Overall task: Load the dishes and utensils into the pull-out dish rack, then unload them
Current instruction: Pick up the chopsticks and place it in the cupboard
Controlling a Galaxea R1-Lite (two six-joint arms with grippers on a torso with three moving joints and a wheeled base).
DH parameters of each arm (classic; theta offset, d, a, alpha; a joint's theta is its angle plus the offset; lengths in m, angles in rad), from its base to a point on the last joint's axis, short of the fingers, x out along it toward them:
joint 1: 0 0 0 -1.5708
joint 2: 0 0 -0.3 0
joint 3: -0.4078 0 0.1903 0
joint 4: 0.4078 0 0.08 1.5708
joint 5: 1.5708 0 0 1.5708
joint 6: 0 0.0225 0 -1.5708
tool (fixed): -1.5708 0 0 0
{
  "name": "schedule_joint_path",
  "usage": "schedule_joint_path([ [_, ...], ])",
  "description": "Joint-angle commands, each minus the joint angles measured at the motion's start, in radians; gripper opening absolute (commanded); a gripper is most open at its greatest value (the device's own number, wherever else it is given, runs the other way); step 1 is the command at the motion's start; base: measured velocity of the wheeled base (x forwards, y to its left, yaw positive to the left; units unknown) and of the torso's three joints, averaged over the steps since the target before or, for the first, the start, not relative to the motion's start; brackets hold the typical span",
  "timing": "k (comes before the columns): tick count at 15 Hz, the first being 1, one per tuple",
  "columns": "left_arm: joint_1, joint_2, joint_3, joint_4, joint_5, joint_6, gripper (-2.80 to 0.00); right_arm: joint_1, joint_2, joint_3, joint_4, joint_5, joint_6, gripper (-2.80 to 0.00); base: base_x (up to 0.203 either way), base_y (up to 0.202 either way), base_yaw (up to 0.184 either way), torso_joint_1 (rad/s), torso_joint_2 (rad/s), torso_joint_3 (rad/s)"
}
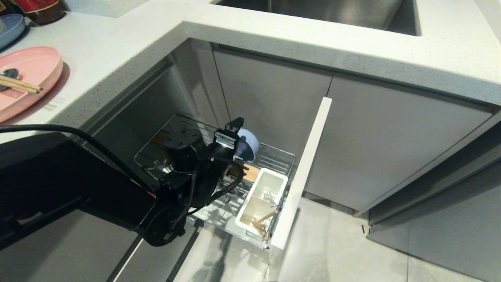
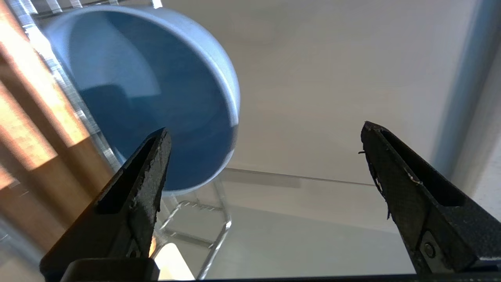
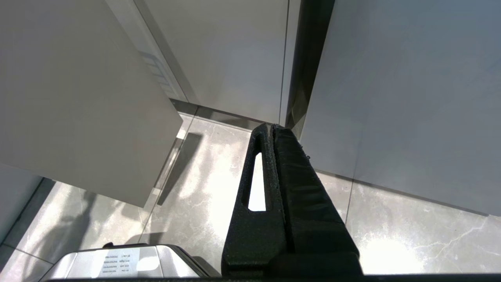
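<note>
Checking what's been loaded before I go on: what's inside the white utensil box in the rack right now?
In the utensil box, wooden chopsticks lean in the near compartment. The far compartment holds something pale that I cannot identify. The box's walls hide the bottom of both.

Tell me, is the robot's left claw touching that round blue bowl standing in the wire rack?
Apart. In the left wrist view the left gripper has its jaws wide open with nothing between them, and the round periwinkle-blue bowl stands beyond one tip, propped in the rack.
</note>
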Motion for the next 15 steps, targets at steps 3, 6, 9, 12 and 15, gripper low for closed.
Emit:
schedule_joint_path([
  [3,-0.007,-0.032,0.008,0.031,0.026,-0.006,0.0,0.0,-0.004,0.0,0.0,0.0,0.0,-2.8,0.0,0.0,0.0,0.0,0.0,0.0],
  [6,-0.027,-0.108,0.016,0.125,0.042,0.007,0.0,0.0,-0.004,0.0,0.0,0.0,0.0,-2.8,0.0,0.0,0.0,0.0,0.0,0.0],
  [9,-0.053,-0.21,0.014,0.252,0.09,0.016,-2.8,0.0,-0.004,0.0,0.0,0.0,0.0,-2.8,0.0,0.0,0.0,0.0,0.0,0.0],
  [12,-0.112,-0.298,-0.023,0.375,0.096,0.134,-2.8,0.0,-0.004,0.0,0.0,0.0,0.0,-2.8,0.0,0.0,0.0,0.0,0.0,0.0],
  [15,-0.151,-0.386,-0.075,0.379,0.076,0.364,-2.8,0.0,-0.004,0.0,0.0,0.0,0.0,-2.8,0.0,0.0,0.0,0.0,0.0,0.0],
])
